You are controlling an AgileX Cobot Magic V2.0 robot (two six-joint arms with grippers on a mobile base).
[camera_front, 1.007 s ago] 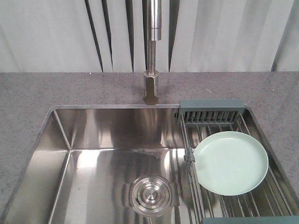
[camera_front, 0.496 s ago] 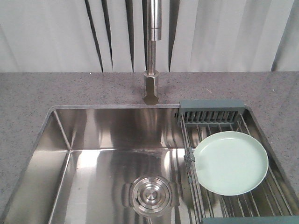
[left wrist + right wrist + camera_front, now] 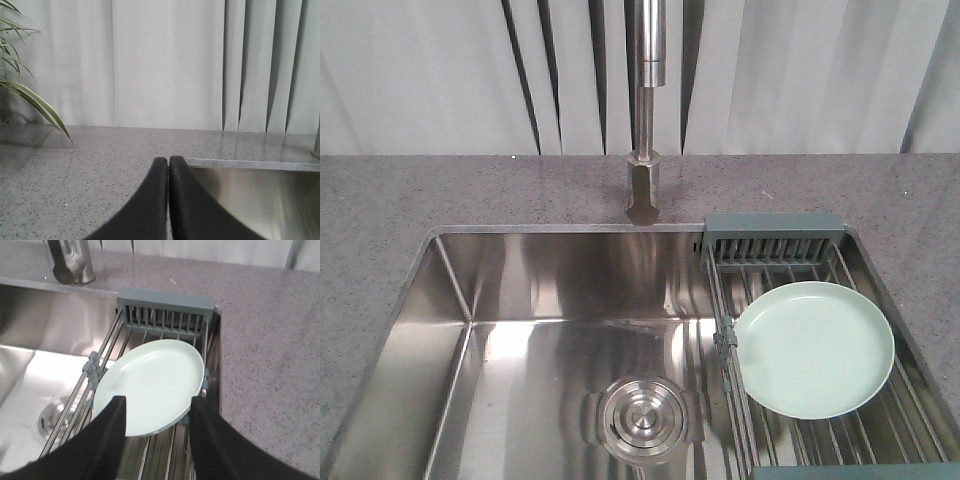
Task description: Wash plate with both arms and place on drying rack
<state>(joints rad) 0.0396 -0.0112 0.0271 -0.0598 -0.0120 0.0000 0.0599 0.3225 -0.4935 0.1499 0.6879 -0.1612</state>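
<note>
Front view, plate: the mint-green plate (image 3: 814, 349) lay flat on the drying rack (image 3: 825, 345), which spanned the right end of the steel sink (image 3: 545, 340).
Front view, rack end: the grey-blue slotted end piece (image 3: 773, 236) sat at the far side of the rack, just beyond the plate.
Front view, other fittings: the faucet (image 3: 644, 120) rose from the grey counter (image 3: 400, 200) behind the sink, and the round drain (image 3: 642, 417) lay in the basin floor left of the rack.
Front view, arms: neither arm nor gripper showed here.

Left wrist view, fingers: the left gripper (image 3: 168, 165) had its two black fingers pressed together, with nothing between them.
Left wrist view, place: it hung above the counter by the sink's far left rim; the plate and rack did not show.
Left wrist view, extras: green plant leaves (image 3: 30, 97) at the left edge and pale curtains (image 3: 165, 62) behind, the leaves unseen in the other views.

Right wrist view, fingers: the right gripper (image 3: 158, 405) had its fingers partly open, holding nothing.
Right wrist view, place: it hovered over the near edge of the plate (image 3: 152, 382), a finger to each side; whether it touched the plate could not be told.
Right wrist view, rack: the plate's left edge stayed inside the rack's side bars (image 3: 97, 371).
</note>
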